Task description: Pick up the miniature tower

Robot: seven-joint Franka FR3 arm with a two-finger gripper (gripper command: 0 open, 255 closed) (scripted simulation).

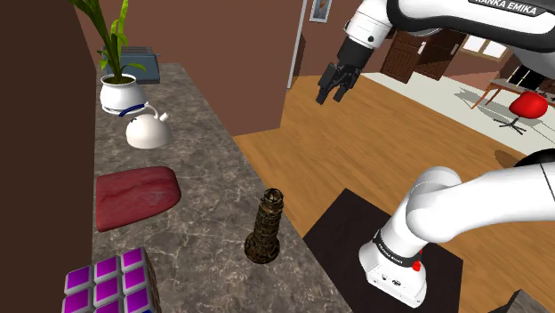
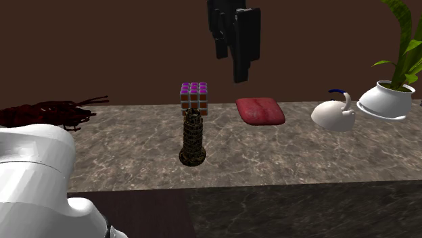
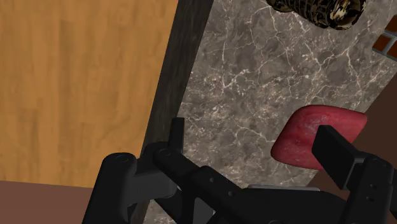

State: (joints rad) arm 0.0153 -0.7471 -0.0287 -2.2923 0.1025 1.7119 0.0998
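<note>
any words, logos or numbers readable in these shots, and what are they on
"RANKA EMIKA": dark letters on the white arm, at the shoulder view's top edge, where any letter before the R is cut off.
Small lettering on the dark ring low on the arm: too small to read.
No text on the miniature tower, puzzle cube or teapot.

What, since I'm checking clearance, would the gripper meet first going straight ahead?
Probably the bare marble counter, between its edge and the red slab; the tower lies well off that line.
</note>
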